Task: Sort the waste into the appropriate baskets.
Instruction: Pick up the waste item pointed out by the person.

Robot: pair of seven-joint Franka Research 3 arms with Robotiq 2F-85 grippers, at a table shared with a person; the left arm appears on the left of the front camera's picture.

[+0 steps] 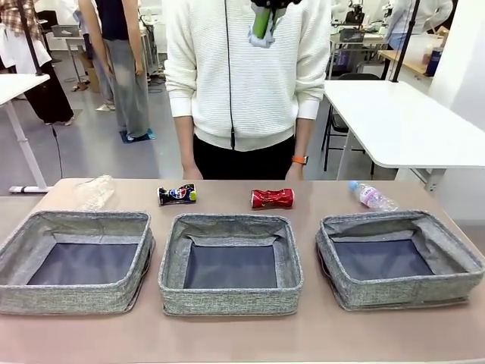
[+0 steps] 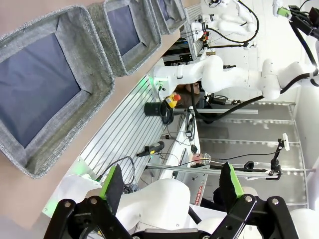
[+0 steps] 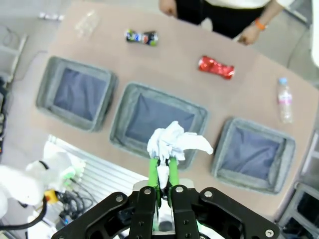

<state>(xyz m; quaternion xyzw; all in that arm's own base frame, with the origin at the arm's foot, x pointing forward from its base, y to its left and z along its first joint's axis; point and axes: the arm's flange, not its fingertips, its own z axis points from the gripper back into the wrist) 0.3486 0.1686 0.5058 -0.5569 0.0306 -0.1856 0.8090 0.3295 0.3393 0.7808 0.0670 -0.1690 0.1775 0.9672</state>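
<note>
My right gripper (image 3: 162,160) is shut on the white paper wad (image 3: 174,141) and hangs high over the middle basket (image 3: 167,95). In the front view that gripper (image 1: 263,23) shows at the top edge. Three grey baskets stand in a row: left (image 1: 76,303), middle (image 1: 229,302), right (image 1: 394,294). Behind them, from left to right, lie the clear plastic piece (image 1: 95,192), the dark-blue can (image 1: 176,195), the red can (image 1: 272,199) and the small bottle (image 1: 372,196). My left gripper (image 2: 171,184) is open and holds nothing, off the table's near side.
A person in a white sweater (image 1: 246,68) stands at the far edge, hands (image 3: 247,36) resting by the table. The robot's base frame and cables (image 2: 149,129) lie below the table's near edge. White tables stand behind on both sides.
</note>
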